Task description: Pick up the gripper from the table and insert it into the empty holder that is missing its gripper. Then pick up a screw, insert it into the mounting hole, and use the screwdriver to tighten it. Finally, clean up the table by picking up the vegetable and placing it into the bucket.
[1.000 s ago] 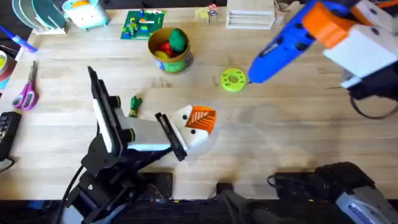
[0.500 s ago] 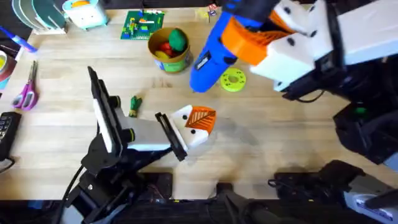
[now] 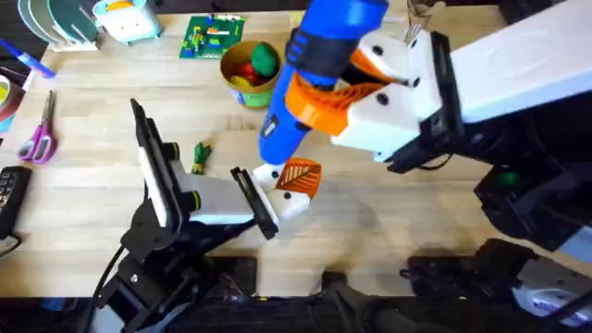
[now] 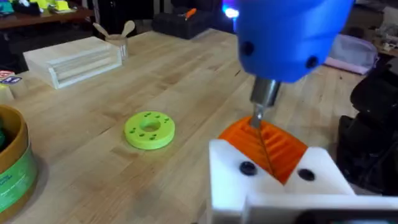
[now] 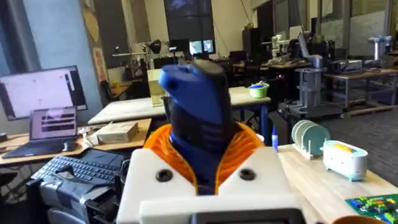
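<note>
A: What are the fingers doing?

B: The right gripper point(image 3: 338, 92) has its white fingers with orange pads point(image 5: 239, 146) clamped on the blue screwdriver point(image 3: 310, 65), which slants down with its tip toward the holder. The left gripper point(image 3: 264, 194) is closed with nothing in it; the white holder point(image 3: 287, 199) is part of it, probably kept still so it cannot twist under the driver.

A: Where is the holder?

B: Near the middle of the table's near edge. The orange gripper point(image 3: 301, 176) is already seated in it. In the left wrist view the metal bit point(image 4: 261, 121) touches or hangs just above the orange ribs, between two dark holes point(image 4: 247, 167) in the white face. I cannot tell whether a screw sits in either.

A: So which step is this?

B: Tightening, I judge; the bit needs lining up with a hole.

A: And farther out?

B: The small green vegetable point(image 3: 201, 155) lies on the table point(image 3: 92, 203) left of the holder, not yet cleared. A green disc point(image 4: 149, 129) lies beyond the holder. Toward the far edge stands the yellow bucket point(image 3: 250, 91), holding toy food.
</note>
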Tool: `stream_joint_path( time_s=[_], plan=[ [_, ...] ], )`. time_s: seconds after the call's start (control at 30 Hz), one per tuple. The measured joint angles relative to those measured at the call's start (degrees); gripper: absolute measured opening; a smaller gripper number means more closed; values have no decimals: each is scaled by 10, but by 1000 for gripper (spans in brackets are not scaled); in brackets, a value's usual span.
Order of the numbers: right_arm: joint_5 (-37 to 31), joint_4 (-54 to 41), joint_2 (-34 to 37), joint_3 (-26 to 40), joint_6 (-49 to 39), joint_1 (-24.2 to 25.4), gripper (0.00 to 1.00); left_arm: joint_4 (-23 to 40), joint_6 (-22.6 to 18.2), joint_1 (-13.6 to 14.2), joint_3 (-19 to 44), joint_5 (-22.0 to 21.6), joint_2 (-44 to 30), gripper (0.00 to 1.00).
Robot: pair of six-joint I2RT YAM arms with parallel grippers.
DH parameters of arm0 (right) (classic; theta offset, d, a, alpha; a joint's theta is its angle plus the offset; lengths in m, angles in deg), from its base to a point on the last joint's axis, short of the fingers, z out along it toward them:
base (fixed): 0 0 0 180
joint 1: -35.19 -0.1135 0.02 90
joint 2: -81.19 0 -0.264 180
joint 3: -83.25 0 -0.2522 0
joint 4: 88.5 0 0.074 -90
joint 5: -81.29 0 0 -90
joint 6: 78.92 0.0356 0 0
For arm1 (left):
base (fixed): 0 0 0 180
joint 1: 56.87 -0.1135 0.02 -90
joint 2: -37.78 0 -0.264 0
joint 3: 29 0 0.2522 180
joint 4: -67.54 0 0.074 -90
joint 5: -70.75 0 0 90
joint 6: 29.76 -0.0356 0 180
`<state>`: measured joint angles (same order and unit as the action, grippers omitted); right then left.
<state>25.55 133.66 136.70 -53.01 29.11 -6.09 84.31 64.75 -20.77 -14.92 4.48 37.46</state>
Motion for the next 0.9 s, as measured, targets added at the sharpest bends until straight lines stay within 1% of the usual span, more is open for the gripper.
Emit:
stream_joint_path(
  time_s=[0.1,0.23,0.5,0.9],
  plan=[
    [0,-17,0,0,-23,-12,94,0,0,0,0,0,0,8],
    [-1,-46,0,0,-40,-14,94,0,0,0,0,0,0,8],
    [-4,-50,0,0,-65,-14,93,0,0,0,0,0,0,8],
    [-4,-59,0,0,-72,-26,91,0,0,0,0,0,0,8]
  ],
)
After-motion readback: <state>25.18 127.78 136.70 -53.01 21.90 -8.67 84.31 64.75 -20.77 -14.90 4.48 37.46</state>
